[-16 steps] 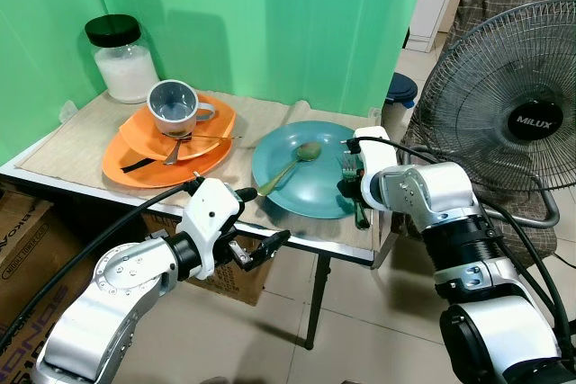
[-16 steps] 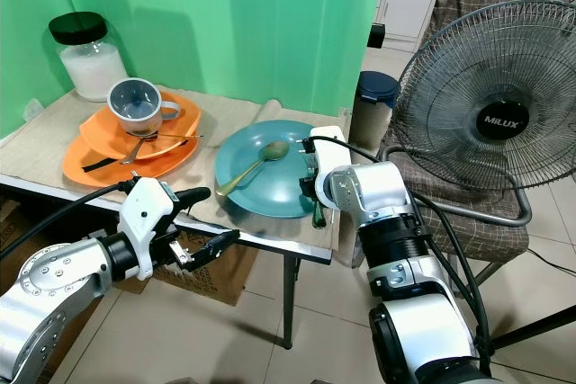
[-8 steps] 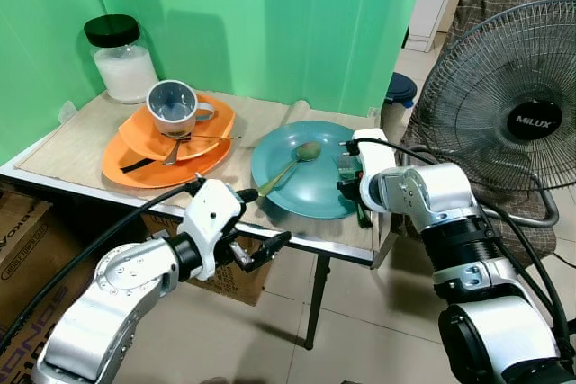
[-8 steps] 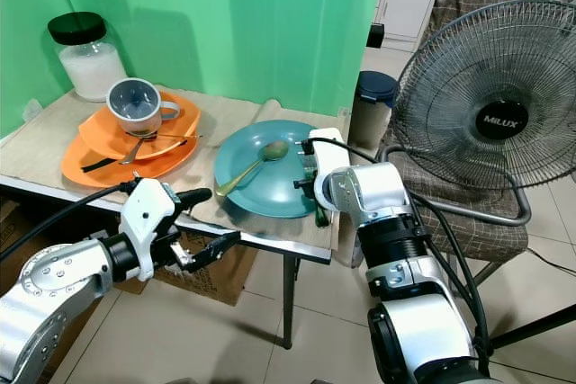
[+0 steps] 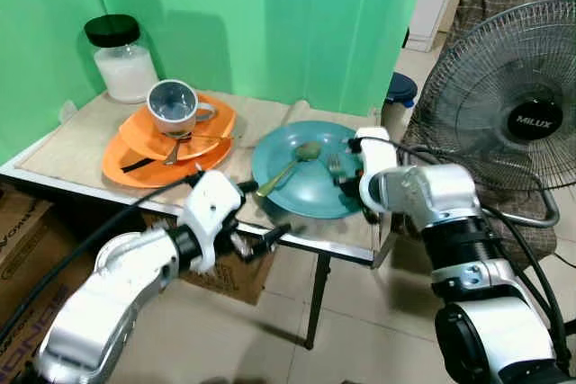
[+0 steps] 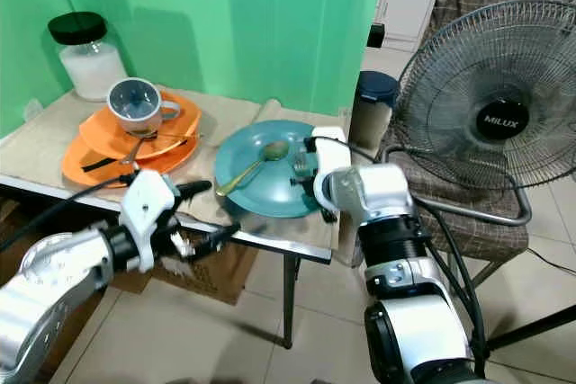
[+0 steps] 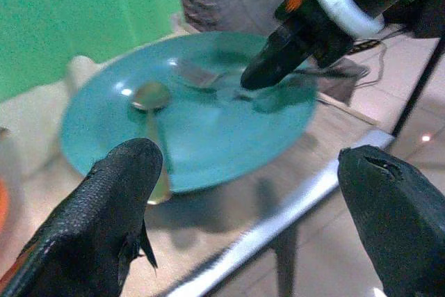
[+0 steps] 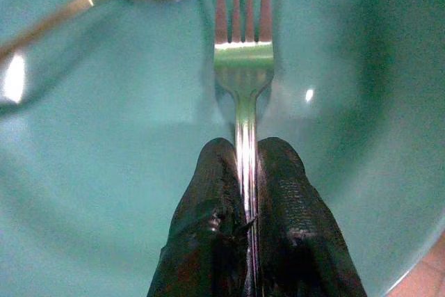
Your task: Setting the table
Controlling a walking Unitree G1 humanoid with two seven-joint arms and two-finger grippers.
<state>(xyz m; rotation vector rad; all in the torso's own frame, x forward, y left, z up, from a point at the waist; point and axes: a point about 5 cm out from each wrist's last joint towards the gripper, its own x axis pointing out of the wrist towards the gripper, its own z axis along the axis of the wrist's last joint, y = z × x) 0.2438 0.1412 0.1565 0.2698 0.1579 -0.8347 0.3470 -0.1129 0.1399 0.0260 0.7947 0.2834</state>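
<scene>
While its thin metal handle is pinched between the two black textured fingers of the right gripper [image 8: 247,172], the fork [image 8: 243,46] lies over the teal plate [image 5: 315,193], its four shiny tines pointing away from the gripper toward the bowl of the spoon [image 5: 290,168]. The fork's long axis runs straight out in line with the fingers. The plate is round, smooth and glossy, and the long-handled spoon rests in it, slanting toward the near table edge. The left gripper [image 5: 261,222] hangs at the table's front edge with its rough black fingers spread wide. Farther left on the table [image 5: 54,155] sit stacked orange plates [image 5: 135,159] holding a grey mug [image 5: 174,105].
</scene>
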